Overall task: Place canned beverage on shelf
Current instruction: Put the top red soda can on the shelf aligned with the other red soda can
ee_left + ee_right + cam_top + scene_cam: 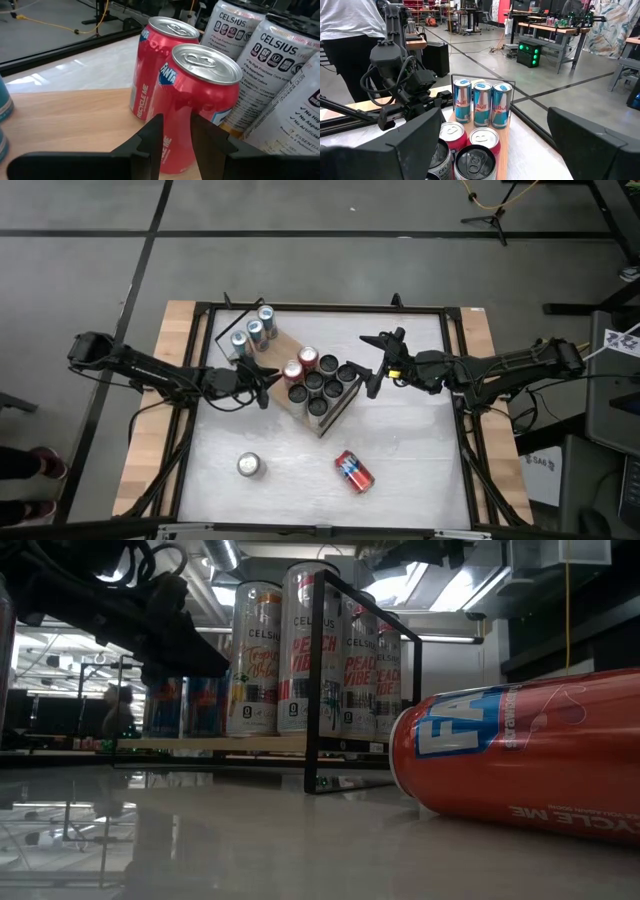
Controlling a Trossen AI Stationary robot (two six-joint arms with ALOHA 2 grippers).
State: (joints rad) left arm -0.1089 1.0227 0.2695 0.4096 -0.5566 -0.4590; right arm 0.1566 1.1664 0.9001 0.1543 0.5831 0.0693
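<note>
The shelf [281,346], a light-wood board on a black wire frame, lies slantwise at the table's middle. On it stand three blue Red Bull cans [254,330], two red Fanta cans [300,364] and several Celsius cans [322,386]. My left gripper [268,376] reaches over the board, roughly level. Its fingers are open by a narrow gap right in front of the nearer red can [195,100]. My right gripper [368,363] hangs wide open above the Celsius end, with nothing between its fingers [415,145]. A red can [353,471] lies on its side on the table, and a silver-topped can [249,466] stands upright. My left gripper [176,125] has its two fingertips close against the lower side wall [176,145] of the nearer red can, coming level from the table's left. The can stands upright on the board and is wider than the gap. Whether the tips touch it I cannot tell.
The white tabletop [420,450] has wooden side strips and a black frame around it. The near half holds only the two loose cans. The shelf's wire frame [312,690] rises beside the Celsius cans. A person in a white shirt [350,30] stands beyond the table.
</note>
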